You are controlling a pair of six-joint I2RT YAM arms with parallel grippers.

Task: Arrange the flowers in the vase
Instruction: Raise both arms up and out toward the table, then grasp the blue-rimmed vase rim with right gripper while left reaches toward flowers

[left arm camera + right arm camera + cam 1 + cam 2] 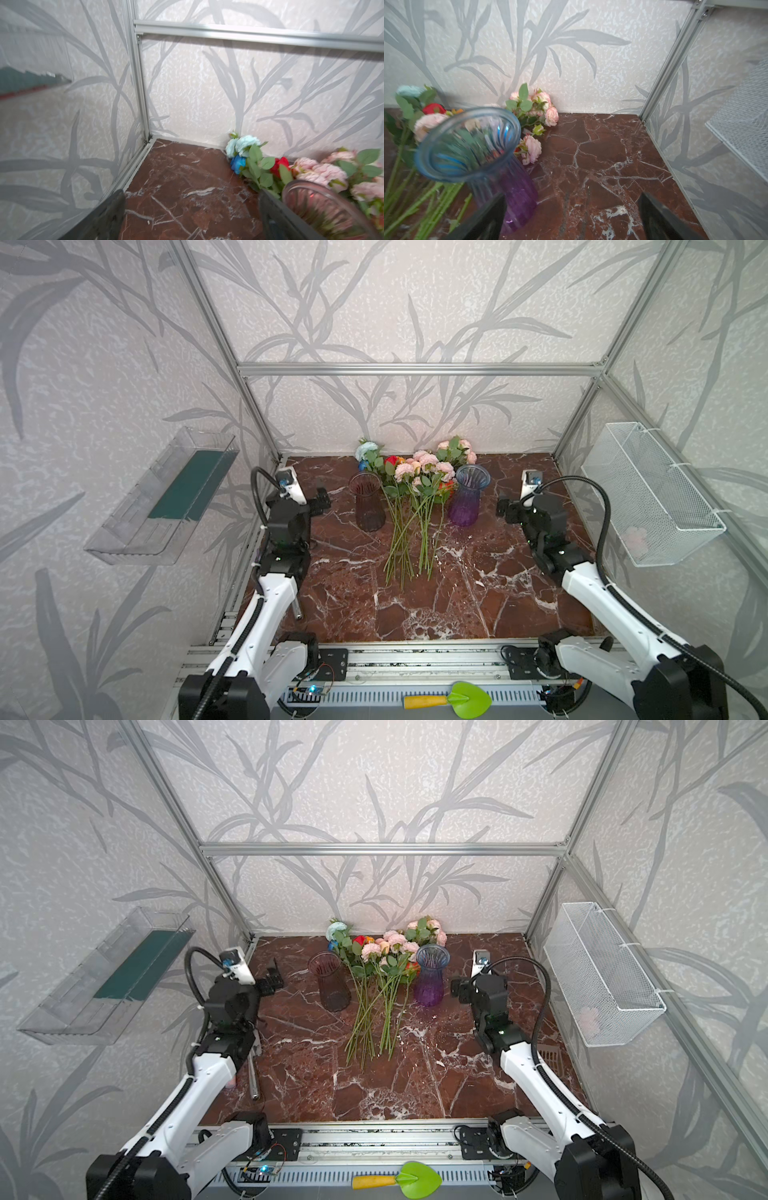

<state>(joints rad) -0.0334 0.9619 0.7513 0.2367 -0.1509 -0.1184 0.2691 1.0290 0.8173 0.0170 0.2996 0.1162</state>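
Nearest you, the cut ends of the long green stems of the artificial flowers fan out flat on the red-brown marble-patterned tabletop; none is in a vase yet. Judge these stems thin, light and springy. Take hold on the bare lower length, below the leaves, and expect a round stem to roll or slip between flat pads.

Midway, the left gripper and the right gripper flank the bundle, each with fingers spread wide and holding nothing. Inside them stand two upright, empty vessels: a smoky brown ribbed glass vase beside the left gripper and a blue-necked, purple-bodied ribbed glass vase beside the right. You cannot tell which one the task means. Treat both as rigid, smooth and breakable, and likely to tip if a stem levers on the rim.

Farthest, the pink, red, orange and blue fabric blooms lie by the leaf-patterned back wall. They look soft and crushable, so avoid gripping there.
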